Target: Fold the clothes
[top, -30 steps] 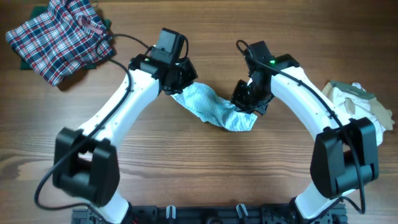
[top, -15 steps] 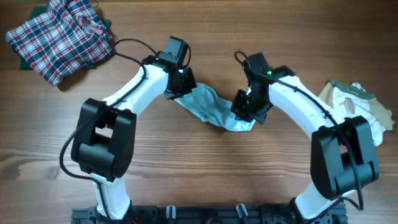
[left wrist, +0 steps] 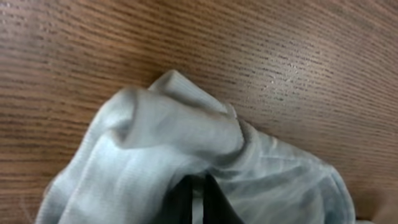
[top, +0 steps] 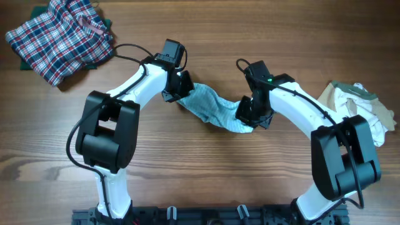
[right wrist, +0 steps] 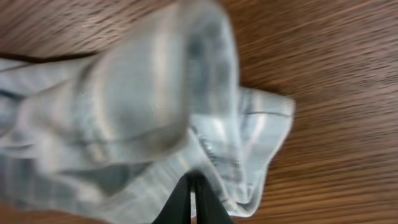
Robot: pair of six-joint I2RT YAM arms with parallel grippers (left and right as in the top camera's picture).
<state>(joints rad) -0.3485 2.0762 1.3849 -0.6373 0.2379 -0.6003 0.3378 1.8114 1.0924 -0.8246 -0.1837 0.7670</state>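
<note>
A pale blue-white striped garment [top: 212,107] lies bunched between my two grippers near the table's middle. My left gripper [top: 181,86] is shut on its left end; in the left wrist view the black fingers [left wrist: 198,199] pinch the cloth [left wrist: 155,143]. My right gripper [top: 250,112] is shut on its right end; in the right wrist view the fingers [right wrist: 193,202] pinch the striped cloth [right wrist: 137,106] near its hem. A red-white-blue plaid garment [top: 59,37] lies at the far left. A beige and white pile [top: 359,103] lies at the right edge.
The wooden table [top: 200,169] shows bare wood in front of the arms. A dark green cloth [top: 19,62] peeks from under the plaid garment. Cables run along the left arm.
Both grippers have shifted slightly with the striped garment: the left moved a little toward the front, and so did the right. The cloth between them stays bunched.
</note>
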